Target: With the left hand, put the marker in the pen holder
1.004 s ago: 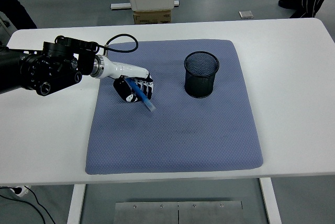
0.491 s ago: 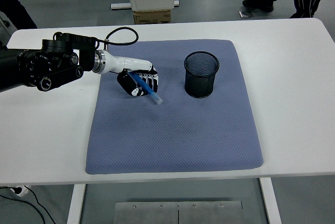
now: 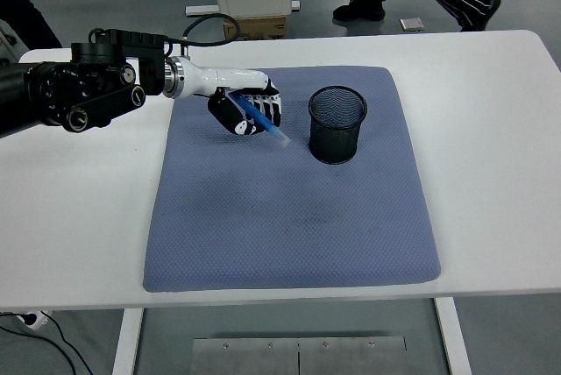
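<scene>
The slim blue marker [image 3: 263, 122] is clamped in the curled fingers of the black-and-white left hand [image 3: 246, 108], its light tip slanting down and to the right. Compared with a second ago, the hand is seen shifted up and to the right across the blue-grey quilted mat [image 3: 289, 217], and the marker is carried with it. The gap to the black wire-mesh pen holder [image 3: 337, 124] is much reduced: the marker tip is now just beside the holder's left wall, apart from it and below rim level. Transport is judged well along, but insertion is not yet done; a lift over the rim and a more upright marker are likely needed. The holder stands upright on the mat on the white worktop [image 3: 491, 147]. The right hand is not seen.
</scene>
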Controlling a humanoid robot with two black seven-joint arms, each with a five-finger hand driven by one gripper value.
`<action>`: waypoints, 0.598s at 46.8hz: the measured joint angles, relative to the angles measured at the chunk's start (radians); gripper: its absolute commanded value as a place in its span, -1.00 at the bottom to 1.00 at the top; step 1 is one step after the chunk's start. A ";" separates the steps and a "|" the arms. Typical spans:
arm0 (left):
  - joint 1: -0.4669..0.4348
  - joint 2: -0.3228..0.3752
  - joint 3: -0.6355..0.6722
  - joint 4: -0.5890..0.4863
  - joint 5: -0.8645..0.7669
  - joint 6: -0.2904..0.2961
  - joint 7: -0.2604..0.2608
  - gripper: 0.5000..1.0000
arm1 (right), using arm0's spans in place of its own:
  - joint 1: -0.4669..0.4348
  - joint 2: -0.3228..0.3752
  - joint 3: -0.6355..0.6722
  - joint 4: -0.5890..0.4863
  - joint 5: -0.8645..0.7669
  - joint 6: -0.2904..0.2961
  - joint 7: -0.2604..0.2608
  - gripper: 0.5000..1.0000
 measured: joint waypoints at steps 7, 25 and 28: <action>-0.001 -0.004 -0.038 0.000 -0.011 0.000 0.000 -1.00 | 0.000 0.000 0.000 0.000 0.000 0.000 0.000 1.00; 0.009 -0.030 -0.116 0.003 -0.038 0.002 0.002 -1.00 | 0.000 0.000 0.000 0.000 0.000 0.000 0.000 1.00; 0.014 -0.043 -0.125 0.010 -0.052 0.002 0.002 -1.00 | 0.000 0.000 0.000 0.000 0.000 0.000 0.000 1.00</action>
